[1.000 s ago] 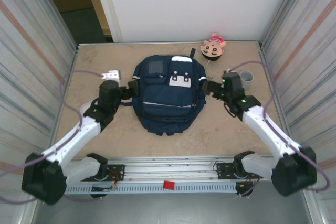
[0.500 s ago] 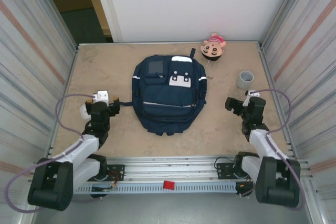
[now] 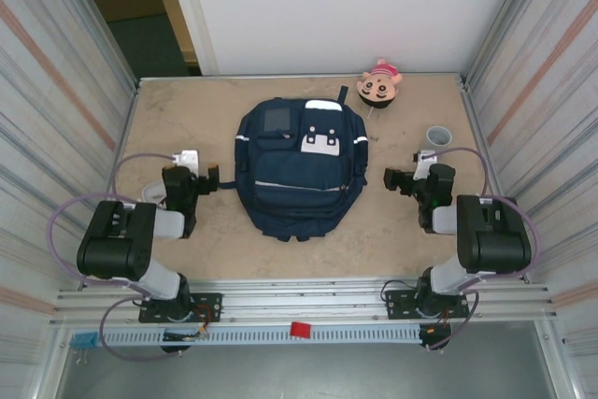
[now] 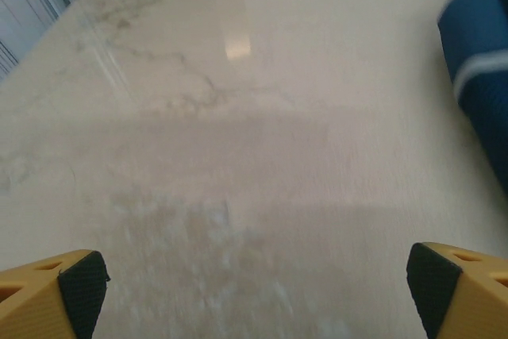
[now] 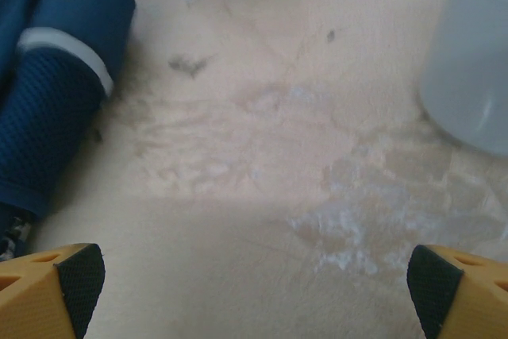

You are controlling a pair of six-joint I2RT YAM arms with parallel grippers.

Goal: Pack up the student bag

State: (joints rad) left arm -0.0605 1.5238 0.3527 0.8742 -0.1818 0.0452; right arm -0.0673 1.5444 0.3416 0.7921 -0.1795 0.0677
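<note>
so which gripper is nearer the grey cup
Right. The right gripper sits just short of the grey cup; the left gripper is across the student bag.

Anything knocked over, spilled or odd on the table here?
Nothing stands out. The student bag lies flat in the middle, the grey cup stands upright to its right, and the plush toy sits at the far edge. No spill shows.

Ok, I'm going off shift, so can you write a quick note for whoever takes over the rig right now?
Left gripper: jaws open, empty, left of the backpack.
Right gripper: jaws open, empty, right of it, near the grey cup.
Backpack lies flat, centred, looks closed.
Doll head at the far edge of the table; it and the cup are outside the backpack.
Done: nothing packed.
Left: open the backpack, probably load both.
</note>
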